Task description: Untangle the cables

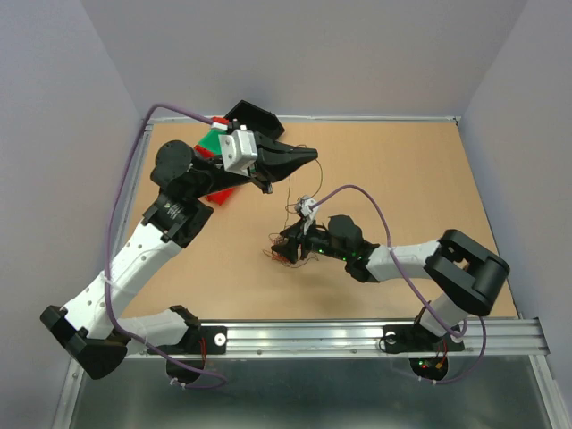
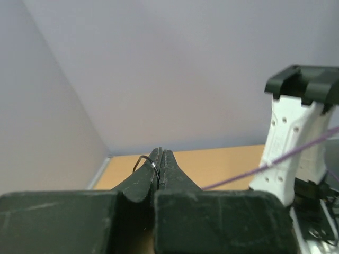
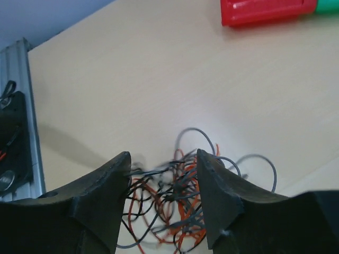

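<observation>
The cables (image 3: 172,198) lie in one small curly clump on the desk (image 1: 402,179), near its middle and a bit toward the arms; red, orange and dark strands loop over each other, and some grey loops stick out on the far side; the clump is roundish, so it has no clear long way to it.

The right tool (image 3: 163,159) is right at the clump; its two fingers are apart, one on each side, and the strands sit in the gap between them; I see nothing pinched there yet. The clump is straight in front of this tool and a little below its tips; so the right arm is by far the nearer one.

The left tool (image 2: 160,153) is up in the air, well apart from the clump, toward the far side of the desk; its fingers are pressed together on one dark wire (image 2: 142,160), which makes a small loop at the tips. From above, thin lines seem to run from that tool down toward the clump, but they are too thin to be sure.

I think the next move is for the right tool to pinch the clump and hold it down while the left one pulls its wire away.

The red bin (image 3: 259,10) and green bin (image 3: 328,5) sit further off, past the clump.
</observation>
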You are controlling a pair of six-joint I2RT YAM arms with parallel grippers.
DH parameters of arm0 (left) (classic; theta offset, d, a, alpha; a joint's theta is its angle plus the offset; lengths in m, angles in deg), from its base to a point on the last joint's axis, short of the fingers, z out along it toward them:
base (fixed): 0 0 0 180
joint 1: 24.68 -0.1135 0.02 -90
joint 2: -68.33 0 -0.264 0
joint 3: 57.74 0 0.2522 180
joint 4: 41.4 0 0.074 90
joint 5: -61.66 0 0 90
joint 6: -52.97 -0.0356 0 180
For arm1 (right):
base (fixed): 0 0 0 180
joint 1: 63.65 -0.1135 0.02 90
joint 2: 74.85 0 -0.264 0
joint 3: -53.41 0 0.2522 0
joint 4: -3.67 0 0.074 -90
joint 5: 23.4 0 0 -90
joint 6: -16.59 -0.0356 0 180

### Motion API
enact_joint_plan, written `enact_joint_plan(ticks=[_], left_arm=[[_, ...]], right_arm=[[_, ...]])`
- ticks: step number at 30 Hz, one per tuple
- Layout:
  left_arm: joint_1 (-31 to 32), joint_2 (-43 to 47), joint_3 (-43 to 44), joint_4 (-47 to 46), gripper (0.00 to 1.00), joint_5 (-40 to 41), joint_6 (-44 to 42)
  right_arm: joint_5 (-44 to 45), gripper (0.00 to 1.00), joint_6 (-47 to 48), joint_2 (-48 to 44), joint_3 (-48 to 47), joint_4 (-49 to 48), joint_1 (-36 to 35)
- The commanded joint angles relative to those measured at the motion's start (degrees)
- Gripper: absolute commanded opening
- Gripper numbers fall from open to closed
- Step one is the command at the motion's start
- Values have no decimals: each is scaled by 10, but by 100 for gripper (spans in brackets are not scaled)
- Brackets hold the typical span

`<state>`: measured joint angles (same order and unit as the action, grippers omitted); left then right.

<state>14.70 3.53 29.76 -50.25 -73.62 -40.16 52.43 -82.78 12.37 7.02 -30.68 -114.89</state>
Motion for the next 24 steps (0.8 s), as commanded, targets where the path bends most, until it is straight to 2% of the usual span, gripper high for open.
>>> enact_joint_plan(ticks=[1,2,5,8,9,10,11,12,14,17,21,22,24], left_arm=[[1,61,89,13,0,70,-55],[1,64,102,15,0,78,-56],[1,77,155,27,0,168,-73],[1,78,206,38,0,332,-105],[1,78,216,40,0,359,-113],[1,75,225,46,0,386,-135],[1,72,240,49,0,436,-142],[1,69,243,52,0,447,-151],[1,58,250,60,0,517,-186],[0,38,258,68,0,598,-232],[-49,19,277,57,0,644,-240],[-90,11,284,59,0,644,-234],[-133,0,312,69,0,632,-204]], right_arm=[[19,47,-64,113,-63,-22,-7],[17,43,-72,129,-72,-19,-7],[46,43,-100,153,-88,-12,-7],[110,44,-108,135,-78,5,-7],[152,43,-111,131,-72,8,-6],[175,41,-115,128,-69,13,-4],[194,32,-125,125,-68,26,-3],[210,28,-132,121,-68,34,0],[244,22,-155,121,-79,75,11],[260,19,-183,117,-88,117,35],[273,22,-217,118,-95,166,69],[280,22,-224,120,-98,189,85],[297,23,-242,117,-107,216,101]])
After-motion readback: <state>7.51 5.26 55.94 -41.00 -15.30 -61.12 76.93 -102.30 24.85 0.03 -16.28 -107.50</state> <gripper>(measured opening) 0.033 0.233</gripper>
